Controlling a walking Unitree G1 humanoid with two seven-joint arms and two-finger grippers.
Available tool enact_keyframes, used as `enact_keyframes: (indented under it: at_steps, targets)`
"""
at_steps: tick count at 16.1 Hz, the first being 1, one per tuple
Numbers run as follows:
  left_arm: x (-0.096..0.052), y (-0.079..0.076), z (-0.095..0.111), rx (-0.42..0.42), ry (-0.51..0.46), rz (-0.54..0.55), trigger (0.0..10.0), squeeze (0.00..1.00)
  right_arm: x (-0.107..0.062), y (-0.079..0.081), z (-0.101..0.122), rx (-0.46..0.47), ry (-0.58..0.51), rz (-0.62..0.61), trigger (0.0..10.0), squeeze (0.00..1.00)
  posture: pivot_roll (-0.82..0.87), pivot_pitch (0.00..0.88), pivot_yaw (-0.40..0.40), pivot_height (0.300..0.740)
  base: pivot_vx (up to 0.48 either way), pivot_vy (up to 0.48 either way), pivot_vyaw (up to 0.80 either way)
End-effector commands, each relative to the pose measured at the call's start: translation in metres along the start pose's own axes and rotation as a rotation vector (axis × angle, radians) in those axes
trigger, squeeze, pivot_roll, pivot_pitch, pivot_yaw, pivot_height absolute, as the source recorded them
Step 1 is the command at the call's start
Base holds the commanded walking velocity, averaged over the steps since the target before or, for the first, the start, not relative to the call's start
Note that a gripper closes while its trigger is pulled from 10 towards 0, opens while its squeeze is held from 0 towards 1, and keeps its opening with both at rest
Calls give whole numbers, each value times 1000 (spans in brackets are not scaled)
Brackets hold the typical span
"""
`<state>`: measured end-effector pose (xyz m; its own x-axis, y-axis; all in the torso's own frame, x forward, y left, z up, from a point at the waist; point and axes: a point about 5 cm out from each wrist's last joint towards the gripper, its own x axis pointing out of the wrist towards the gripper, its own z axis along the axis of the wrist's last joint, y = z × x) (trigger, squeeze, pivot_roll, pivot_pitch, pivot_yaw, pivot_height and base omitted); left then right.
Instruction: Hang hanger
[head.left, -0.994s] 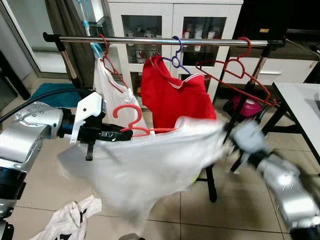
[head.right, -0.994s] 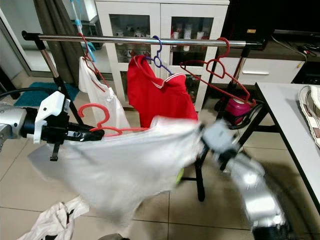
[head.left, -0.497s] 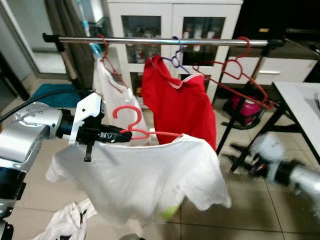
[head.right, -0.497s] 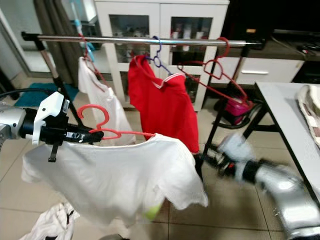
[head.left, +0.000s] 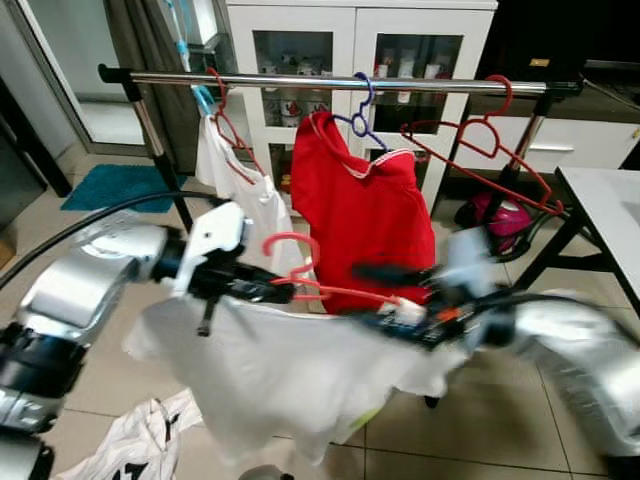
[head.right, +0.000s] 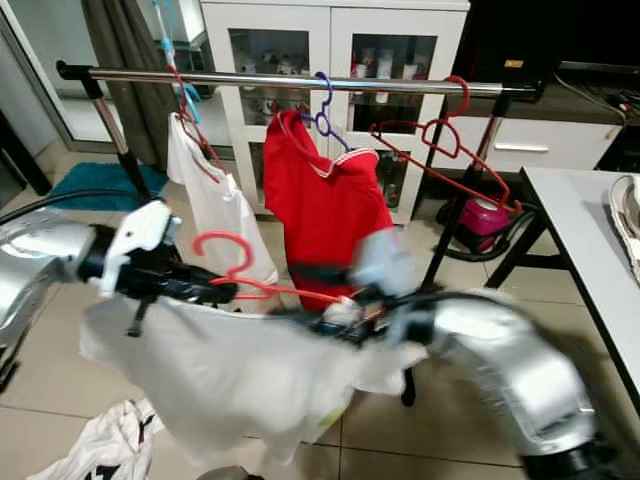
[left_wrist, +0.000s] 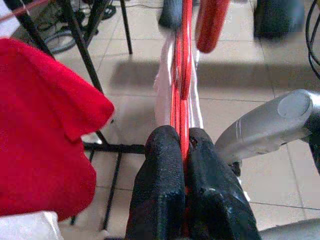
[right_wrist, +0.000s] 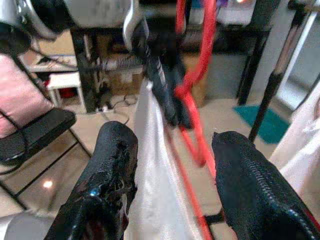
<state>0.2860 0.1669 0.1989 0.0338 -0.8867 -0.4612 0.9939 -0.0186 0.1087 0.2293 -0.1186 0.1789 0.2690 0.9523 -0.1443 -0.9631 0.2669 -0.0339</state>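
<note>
A red hanger carries a white T-shirt that hangs below it. My left gripper is shut on the hanger just under its hook; in the left wrist view the black fingers pinch the red wire. My right gripper, blurred, is open at the hanger's right shoulder. In the right wrist view its fingers straddle the shirt and the red wire. The chrome rail runs across above and behind.
On the rail hang a white shirt, a red shirt on a blue hanger and one bare red hanger. A white cloth lies on the tiled floor. A table edge is at the right, a cabinet behind.
My right arm has swung in from the right and its open gripper now sits at the hanger's right shoulder. The left gripper with hanger and shirt has shifted a little right.
</note>
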Motion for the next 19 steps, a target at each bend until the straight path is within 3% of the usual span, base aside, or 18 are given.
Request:
enact_keyframes:
  at_steps: [1,3,4,5,7,9,19]
  targets:
    - [0,2,9,53,22,-4,0,0,6,0,1,-19,41,1,10000,0,-50,0,60,740,0,0,0]
    - [6,-1,15,88,30,-39,0,0,16,-1,-4,-13,85,-17,10000,0,-50,0,60,740,0,0,0]
    - [7,-2,15,95,34,-44,0,0,17,-1,-5,-14,93,-25,8784,0,-50,0,60,740,0,0,0]
    - [8,-2,16,110,50,-51,0,0,19,-2,-6,-11,106,-39,2627,0,-50,0,60,740,0,0,0]
    - [9,-4,17,127,67,-60,0,0,21,-4,-6,-8,116,-61,2039,0,-52,0,61,740,0,0,0]
    - [10,-3,18,133,66,-60,0,0,24,-3,-3,5,98,-53,0,0,-52,0,60,740,0,0,0]
    - [9,3,24,168,23,-8,0,0,32,8,-7,59,86,15,0,0,-49,0,56,740,0,0,0]
